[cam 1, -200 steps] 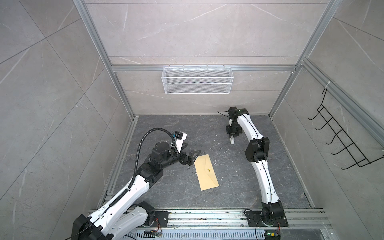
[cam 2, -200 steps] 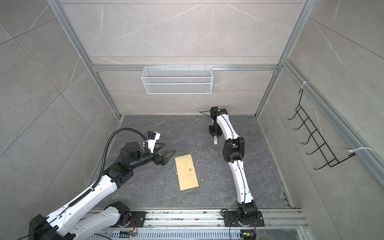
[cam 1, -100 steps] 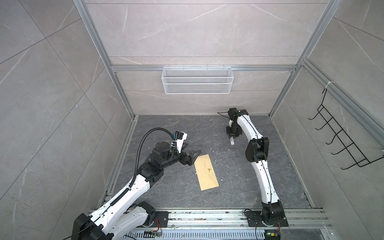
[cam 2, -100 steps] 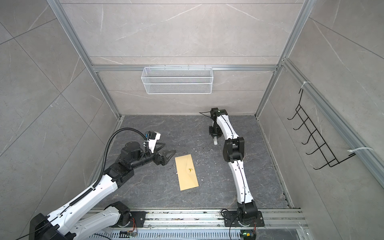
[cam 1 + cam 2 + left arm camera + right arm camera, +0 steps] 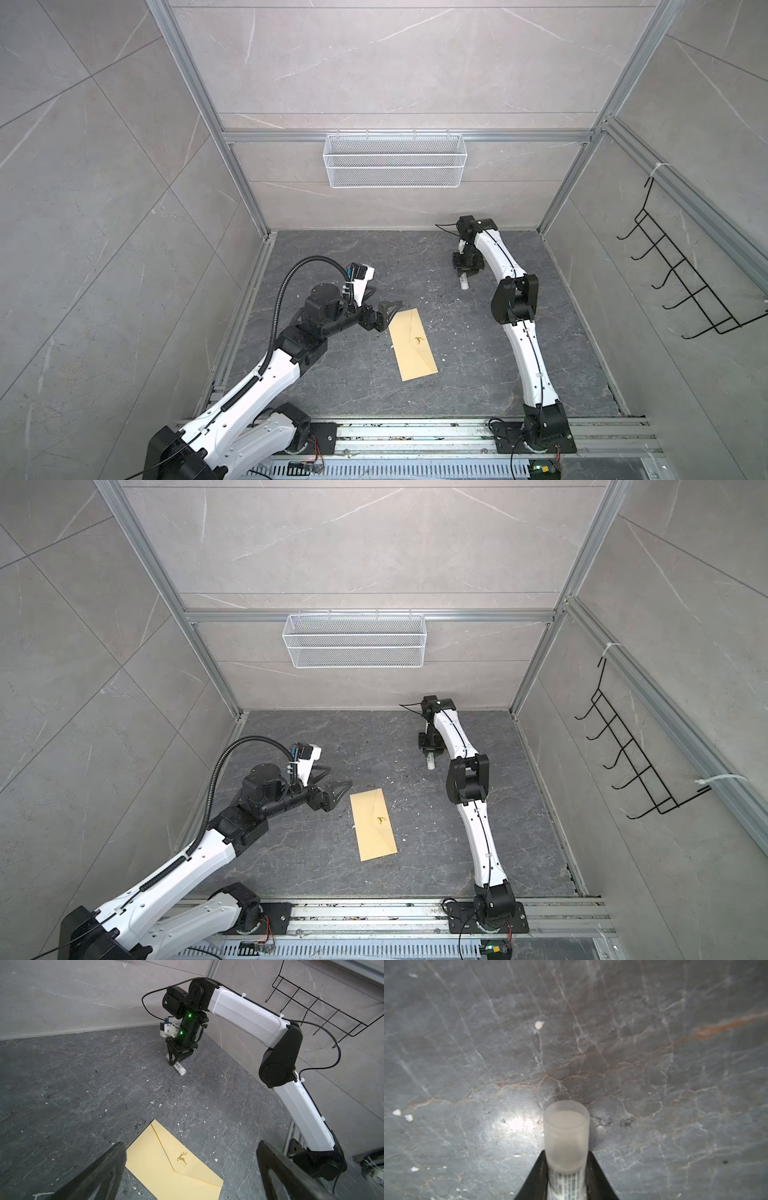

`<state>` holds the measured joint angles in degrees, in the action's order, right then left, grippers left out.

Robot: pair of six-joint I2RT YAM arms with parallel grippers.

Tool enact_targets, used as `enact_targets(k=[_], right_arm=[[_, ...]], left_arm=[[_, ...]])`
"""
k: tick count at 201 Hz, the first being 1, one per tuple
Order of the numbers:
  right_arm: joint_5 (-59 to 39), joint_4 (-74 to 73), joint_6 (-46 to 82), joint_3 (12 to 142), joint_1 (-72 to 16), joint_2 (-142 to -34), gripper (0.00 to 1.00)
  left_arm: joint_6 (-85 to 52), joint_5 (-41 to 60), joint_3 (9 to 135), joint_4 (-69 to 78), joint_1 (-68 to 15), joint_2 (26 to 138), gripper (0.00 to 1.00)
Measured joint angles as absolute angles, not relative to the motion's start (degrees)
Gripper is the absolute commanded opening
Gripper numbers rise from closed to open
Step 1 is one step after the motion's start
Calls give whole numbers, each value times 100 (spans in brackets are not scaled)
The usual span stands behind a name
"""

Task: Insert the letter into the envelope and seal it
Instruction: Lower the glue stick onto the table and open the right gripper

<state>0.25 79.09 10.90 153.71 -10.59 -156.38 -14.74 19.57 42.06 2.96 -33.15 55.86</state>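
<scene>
Tan paper envelope (image 5: 413, 353) lies flat mid-bench on the dark grey stone bench (image 5: 469, 374). Its long side runs back to front and its flap is folded down. Left claw (image 5: 390, 318), near its back corner, gapes wide. Right claw (image 5: 467, 270) straddles a small white glue stick (image 5: 463, 283) near the back edge; I cannot tell if it squeezes.

Tan envelope (image 5: 413, 351) lies flat on the floor (image 5: 353, 266), flap closed.

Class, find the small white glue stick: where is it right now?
In both top views the glue stick lies on the floor toward the back right, between the right gripper's fingers, far from the envelope at the centre.
</scene>
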Motion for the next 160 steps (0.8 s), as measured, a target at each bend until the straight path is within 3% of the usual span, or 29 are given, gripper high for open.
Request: enact_targets(k=[85,160], right_arm=[[-49,7837,1098,15321,-1057,-15651,56],[-156,7859,1144,15364,-1024,-15614,96]], left_arm=[[-1492,1957,4174,298,-3315,5586,100],[-1487,1627,4110,178,-3315,5516,100]])
